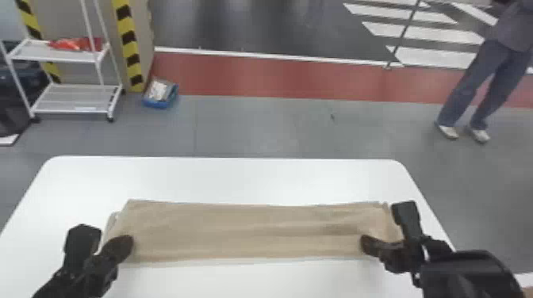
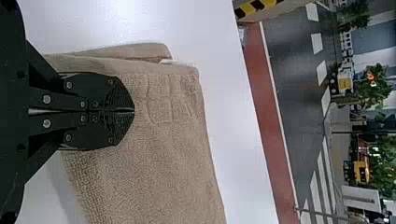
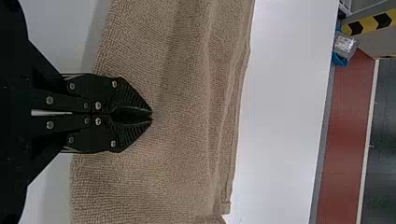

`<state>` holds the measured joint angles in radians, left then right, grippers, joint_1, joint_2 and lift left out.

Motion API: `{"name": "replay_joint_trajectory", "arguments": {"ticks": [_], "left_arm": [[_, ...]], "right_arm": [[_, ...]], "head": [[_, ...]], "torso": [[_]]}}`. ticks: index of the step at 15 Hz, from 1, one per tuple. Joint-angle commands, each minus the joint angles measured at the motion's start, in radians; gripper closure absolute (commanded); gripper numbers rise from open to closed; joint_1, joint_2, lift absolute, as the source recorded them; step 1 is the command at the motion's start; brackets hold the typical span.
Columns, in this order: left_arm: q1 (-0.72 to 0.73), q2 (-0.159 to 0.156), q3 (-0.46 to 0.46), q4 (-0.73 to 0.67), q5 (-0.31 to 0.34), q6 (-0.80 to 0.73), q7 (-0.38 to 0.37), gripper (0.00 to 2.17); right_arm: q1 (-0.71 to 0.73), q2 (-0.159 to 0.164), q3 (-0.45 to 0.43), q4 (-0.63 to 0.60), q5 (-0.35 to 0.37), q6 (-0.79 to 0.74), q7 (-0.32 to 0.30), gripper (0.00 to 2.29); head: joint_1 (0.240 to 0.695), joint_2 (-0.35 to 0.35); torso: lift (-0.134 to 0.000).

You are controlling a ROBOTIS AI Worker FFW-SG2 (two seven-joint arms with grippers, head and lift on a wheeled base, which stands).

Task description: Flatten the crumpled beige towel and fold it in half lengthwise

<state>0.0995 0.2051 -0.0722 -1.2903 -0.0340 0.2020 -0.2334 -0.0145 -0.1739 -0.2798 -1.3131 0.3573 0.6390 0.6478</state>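
"Since the beige towel (image 1: 254, 230) lies in a long, flat strip across the white table (image 1: 238, 174), why do we have our grippers so far apart?"

"We think it helps both ends stay neat. Our left gripper (image 2: 133, 112) is over one end and our right gripper (image 3: 150, 115) is over the other, both by the side near us."

"Are we pinching the cloth?"

"We see no cloth between the fingers. On each hand the tips meet, so maybe we are patting it smooth. We can't tell how hard they push."

"What do we get from each view?"

"From the head view, we get the whole strip. The left wrist view gives us small pressed lines (image 2: 161, 105) near a corner, too tiny to make out from the head. In the right wrist view, we can see layers stacked along the far edge (image 3: 233, 140)."
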Motion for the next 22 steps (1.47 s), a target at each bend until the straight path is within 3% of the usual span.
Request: {"name": "replay_joint_trajectory", "arguments": {"ticks": [1, 4, 6, 8, 9, 10, 11, 12, 13, 16, 18, 22], "left_arm": [[0.020, 0.000, 0.009, -0.043, 0.000, 0.024, -0.003, 1.36], [0.040, 0.000, 0.012, -0.099, 0.002, 0.067, -0.018, 1.36], [0.063, 0.000, 0.015, -0.141, 0.003, 0.080, -0.020, 1.36], [0.112, -0.003, 0.049, -0.213, 0.028, 0.076, -0.049, 0.97], [0.131, -0.001, 0.060, -0.259, 0.045, 0.073, -0.057, 0.56], [0.146, -0.001, 0.065, -0.290, 0.051, 0.073, -0.072, 0.34], [0.152, -0.001, 0.065, -0.305, 0.052, 0.073, -0.075, 0.22], [0.154, -0.003, 0.065, -0.311, 0.052, 0.073, -0.075, 0.18], [0.154, -0.006, 0.061, -0.316, 0.054, 0.073, -0.075, 0.16], [0.155, -0.006, 0.063, -0.327, 0.074, 0.061, -0.086, 0.16], [0.157, -0.006, 0.063, -0.333, 0.074, 0.061, -0.092, 0.17], [0.161, -0.006, 0.055, -0.330, 0.071, 0.043, -0.096, 0.17]], "right_arm": [[0.002, -0.001, -0.015, -0.012, -0.001, 0.002, 0.023, 1.78], [0.013, 0.002, -0.028, -0.075, -0.008, 0.026, 0.027, 1.78], [0.022, 0.024, -0.039, -0.132, -0.006, 0.035, 0.027, 1.77], [0.031, 0.030, -0.068, -0.172, -0.008, 0.035, 0.030, 1.28], [0.030, 0.030, -0.078, -0.173, -0.008, 0.032, 0.035, 1.19], [0.025, 0.030, -0.088, -0.181, -0.009, 0.032, 0.042, 1.10], [0.016, 0.030, -0.099, -0.186, -0.009, 0.029, 0.050, 0.58], [0.001, 0.030, -0.113, -0.186, -0.009, 0.023, 0.056, 0.20], [-0.019, 0.030, -0.124, -0.184, -0.009, 0.020, 0.058, 0.07], [-0.108, 0.027, -0.170, -0.089, -0.001, -0.029, 0.061, 0.07], [-0.176, 0.016, -0.176, 0.003, 0.028, -0.054, 0.049, 0.27], [-0.240, 0.005, -0.160, 0.172, 0.121, -0.189, -0.033, 0.32]], "head": [[0.695, -0.167], [0.695, -0.169], [0.695, -0.175], [0.695, -0.176], [0.695, -0.178], [0.695, -0.182], [0.695, -0.190], [0.695, -0.196], [0.695, -0.200], [0.695, -0.218], [0.695, -0.227], [0.695, -0.254]], "torso": [[0.000], [0.000], [0.000], [0.000], [0.000], [0.000], [0.000], [0.000], [0.000], [0.000], [0.000], [0.000]]}}
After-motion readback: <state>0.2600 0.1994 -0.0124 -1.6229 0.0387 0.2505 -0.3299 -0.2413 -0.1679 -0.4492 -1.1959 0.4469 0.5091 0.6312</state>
